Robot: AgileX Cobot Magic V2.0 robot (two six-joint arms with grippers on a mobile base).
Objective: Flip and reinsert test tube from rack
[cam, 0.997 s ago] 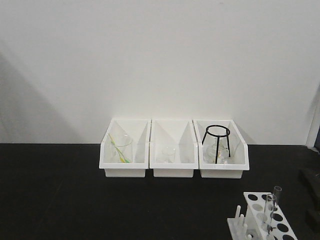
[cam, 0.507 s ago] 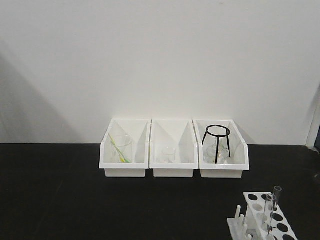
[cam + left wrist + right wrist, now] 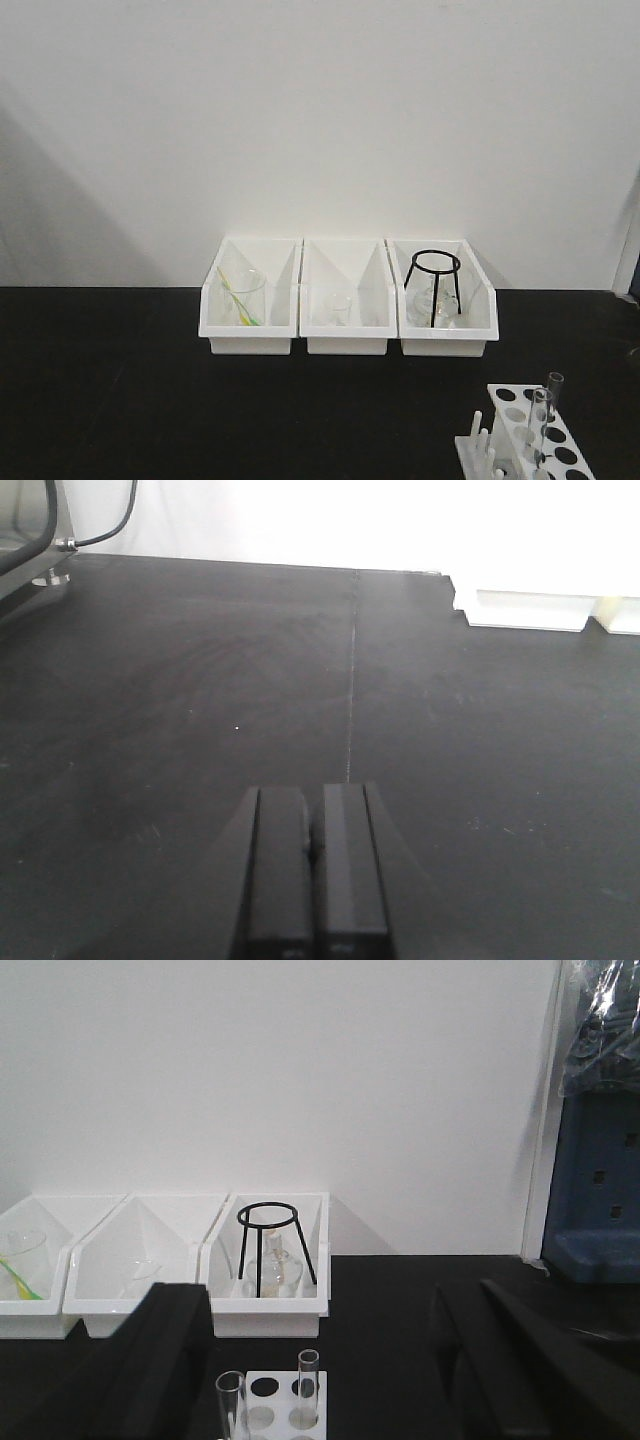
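Right gripper [image 3: 320, 1360] is open and level well in front of the rack [image 3: 285, 1400], where the test tube [image 3: 308, 1388] is standing upright, so it should be moving forward and down, closing gently below the rim.

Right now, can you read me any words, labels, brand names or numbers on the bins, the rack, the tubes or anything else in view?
None: no readable text shows in any view.
The three white bins are plain.
The rack and the test tubes carry no visible markings.
The blue equipment at the right edge shows no label that can be made out.
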